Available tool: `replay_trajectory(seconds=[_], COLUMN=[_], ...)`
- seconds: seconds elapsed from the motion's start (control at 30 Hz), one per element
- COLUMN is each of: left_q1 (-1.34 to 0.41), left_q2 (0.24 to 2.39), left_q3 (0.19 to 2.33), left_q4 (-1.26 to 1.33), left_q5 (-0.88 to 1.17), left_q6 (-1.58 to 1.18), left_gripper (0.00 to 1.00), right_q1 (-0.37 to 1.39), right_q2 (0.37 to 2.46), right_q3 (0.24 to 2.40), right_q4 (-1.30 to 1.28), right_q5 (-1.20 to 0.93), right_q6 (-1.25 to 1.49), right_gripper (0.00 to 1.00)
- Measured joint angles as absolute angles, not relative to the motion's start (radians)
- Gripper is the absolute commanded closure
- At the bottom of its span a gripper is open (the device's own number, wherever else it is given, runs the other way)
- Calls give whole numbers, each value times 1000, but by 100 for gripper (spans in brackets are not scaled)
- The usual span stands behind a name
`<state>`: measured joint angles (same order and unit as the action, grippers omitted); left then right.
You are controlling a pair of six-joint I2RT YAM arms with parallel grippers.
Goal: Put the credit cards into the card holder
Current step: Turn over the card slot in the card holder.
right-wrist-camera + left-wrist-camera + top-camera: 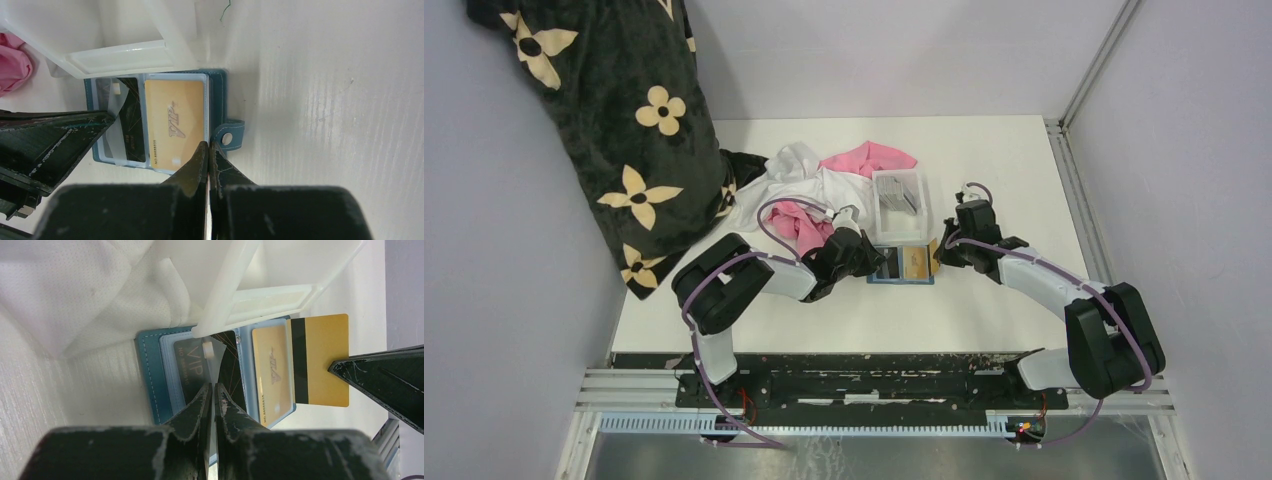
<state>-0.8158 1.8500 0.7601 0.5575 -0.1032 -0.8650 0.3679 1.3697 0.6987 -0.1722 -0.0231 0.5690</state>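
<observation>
The teal-blue card holder [902,266] lies open on the table just in front of the clear tray. A gold card [175,122] sits in its right slot, and dark cards [192,367] sit in its left slots. My left gripper [213,386] is shut on a clear inner sleeve [214,352] of the holder and lifts it. My right gripper [208,144] is shut on a second gold card with a black stripe [322,360]. It holds that card at the holder's right edge, beside the snap tab [229,138]. Several grey cards [902,198] lie in the tray.
The clear plastic tray [899,205] stands just behind the holder and overhangs it in both wrist views. White and pink cloths [809,185] lie to the tray's left. A black flowered blanket [614,120] hangs at the far left. Walls close in on both sides.
</observation>
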Motion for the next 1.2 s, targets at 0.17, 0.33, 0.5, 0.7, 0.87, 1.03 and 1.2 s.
replay_trajectory(seconds=[0.17,0.33,0.5,0.7,0.87,1.03,1.2], left_q1=[-816,-816,-816,-816,-816,-816,-817], left_q2=[1853,1853,1853,1854,1854,1854,1854], left_q3=[760,760,760,760,760,760,760], left_q4=[563,563,563,564,564,564,564], left_q5=[-103,-104,-104,-105,-105,-106,-107], left_q6=[-865,-865,-865,-865,-865,-865,-865], left_gripper=[87,87,87,87,87,88,88], right_q1=[357,354,353,353,353,357,392], right_q2=[1367,1353,1327,1298,1293,1293,1295], right_q3=[686,674,671,671,671,671,672], right_q4=[-151,-142,-143,-144,-143,-131,-119], right_q5=[-47,-57,-67,-79,-96,-121,-123], right_q6=[582,590,598,602,609,625,635], right_gripper=[99,99,99,99,99,99,99])
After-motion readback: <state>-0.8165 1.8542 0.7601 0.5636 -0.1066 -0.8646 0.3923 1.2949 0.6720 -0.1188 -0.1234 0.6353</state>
